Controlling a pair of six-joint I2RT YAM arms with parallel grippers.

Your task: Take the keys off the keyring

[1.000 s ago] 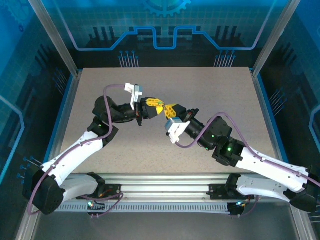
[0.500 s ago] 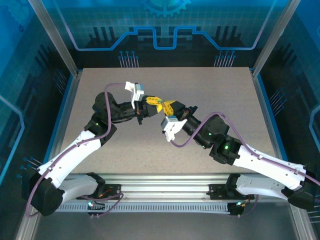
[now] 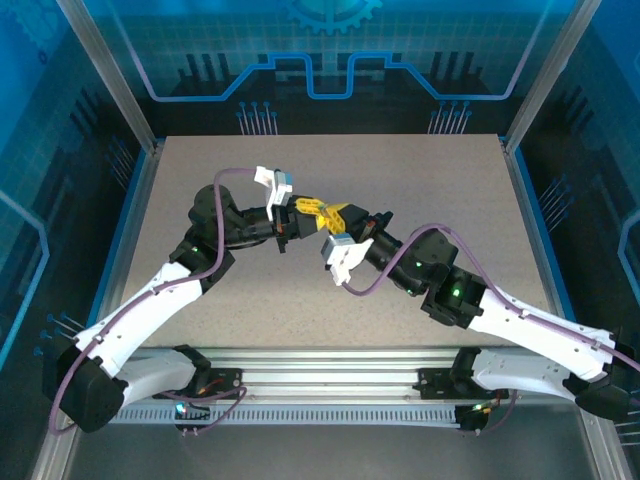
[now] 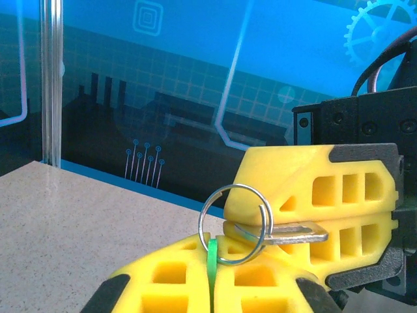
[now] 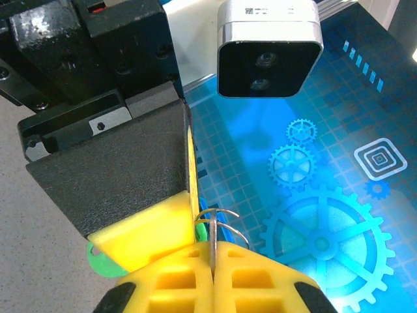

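Above the table's middle, my left gripper and right gripper meet tip to tip. In the left wrist view my left gripper is shut on the keyring's thin green tag. The keyring's metal split ring stands upright just past the tips. A flat grey key hangs on that ring and lies level between the right gripper's yellow fingers. In the right wrist view my right gripper is shut on the key, seen edge-on, with the ring's wire arching above and the green tag at lower left.
The speckled beige table lies below both arms, with blue walls and aluminium posts around it. The left arm's black wrist body and its camera stand close in front of the right wrist.
The right arm's wrist has shifted left and turned a little, and the left arm's elbow has moved slightly farther back. Both grippers stay shut and joined at the ring.
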